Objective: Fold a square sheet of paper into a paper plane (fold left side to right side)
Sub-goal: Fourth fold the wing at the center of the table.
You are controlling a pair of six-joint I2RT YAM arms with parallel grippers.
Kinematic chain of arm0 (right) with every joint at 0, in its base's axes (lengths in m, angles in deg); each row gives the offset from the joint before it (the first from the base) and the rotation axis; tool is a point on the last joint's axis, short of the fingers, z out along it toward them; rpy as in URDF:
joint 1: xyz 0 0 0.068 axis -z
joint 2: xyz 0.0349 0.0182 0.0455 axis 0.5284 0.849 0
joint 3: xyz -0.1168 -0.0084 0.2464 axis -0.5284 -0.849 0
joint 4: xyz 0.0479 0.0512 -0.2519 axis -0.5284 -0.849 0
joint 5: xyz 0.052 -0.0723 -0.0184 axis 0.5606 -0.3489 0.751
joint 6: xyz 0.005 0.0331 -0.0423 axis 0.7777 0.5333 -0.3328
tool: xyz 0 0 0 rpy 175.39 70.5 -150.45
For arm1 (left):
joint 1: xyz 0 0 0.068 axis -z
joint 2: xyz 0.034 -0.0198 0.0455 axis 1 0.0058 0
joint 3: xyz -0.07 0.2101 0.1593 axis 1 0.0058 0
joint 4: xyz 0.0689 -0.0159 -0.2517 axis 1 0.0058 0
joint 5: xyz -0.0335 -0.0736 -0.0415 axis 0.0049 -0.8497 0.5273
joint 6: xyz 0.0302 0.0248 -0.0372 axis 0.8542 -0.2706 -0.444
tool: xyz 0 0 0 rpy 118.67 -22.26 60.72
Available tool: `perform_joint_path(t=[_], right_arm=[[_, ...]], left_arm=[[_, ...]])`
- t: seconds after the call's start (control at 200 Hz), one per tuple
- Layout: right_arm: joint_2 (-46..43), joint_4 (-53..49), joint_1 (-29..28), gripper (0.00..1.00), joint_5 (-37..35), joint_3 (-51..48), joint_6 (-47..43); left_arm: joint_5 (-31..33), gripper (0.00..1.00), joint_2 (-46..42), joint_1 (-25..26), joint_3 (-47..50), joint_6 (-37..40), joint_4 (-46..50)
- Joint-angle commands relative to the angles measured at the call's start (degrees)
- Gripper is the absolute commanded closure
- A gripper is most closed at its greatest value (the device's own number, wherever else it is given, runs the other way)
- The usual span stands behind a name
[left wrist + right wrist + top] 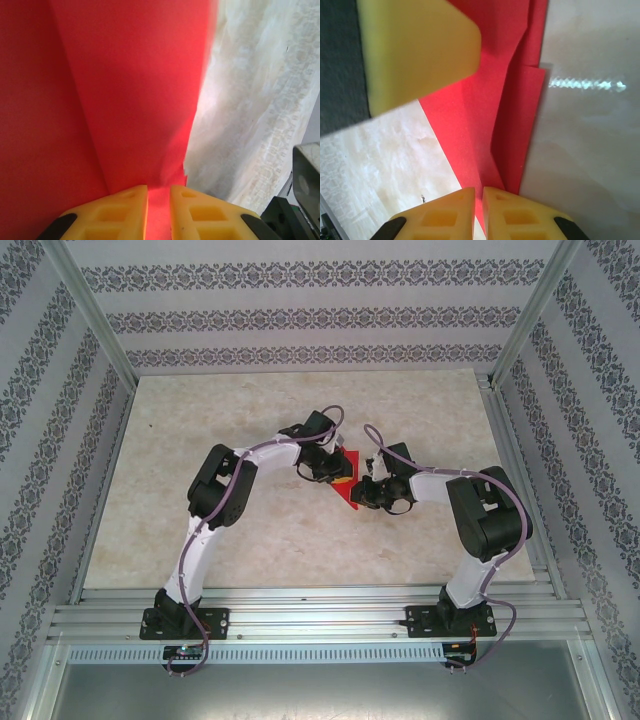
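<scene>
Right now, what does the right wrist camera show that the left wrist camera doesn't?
Right wrist: the red paper in stepped, overlapping folds, with a big yellow finger from the other arm over its top left. Left wrist: one broad red face with a long crease, and dark machinery at lower right. Both: the pale marbled table, and paper running under the narrow gap of each hand, left hand and right hand.

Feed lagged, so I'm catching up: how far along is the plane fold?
Done: the sheet of paper already shows creases and overlapping flaps. In hand: the left claw and right claw, both nearly closed, press it down on the table. Left: it looks like a flat folded wedge, wings not formed, so more folds likely remain.
</scene>
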Motion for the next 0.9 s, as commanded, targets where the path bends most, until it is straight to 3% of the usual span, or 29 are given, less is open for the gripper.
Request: perform_joint_path(t=[0.0,0.659,0.784,0.894], right_arm=[[1.85,-10.88,-0.79,0.87,-4.76,-2.96,-1.67],[1.95,-12.34,-1.36,0.89,-6.04,-2.39,-1.73],[2.01,-12.18,-1.2,0.89,-5.92,-2.14,-1.65],[2.02,-12.17,-1.12,0.89,-5.86,-1.69,-1.64]], left_arm=[[4.94,0.79,3.05,-2.86,-3.48,2.78,1.57],[4.99,0.75,11.51,-11.33,-21.92,8.84,8.58],[4.87,0.73,8.51,-12.51,-24.21,11.34,10.54],[4.84,0.73,1.86,-12.36,-19.51,13.42,9.75]])
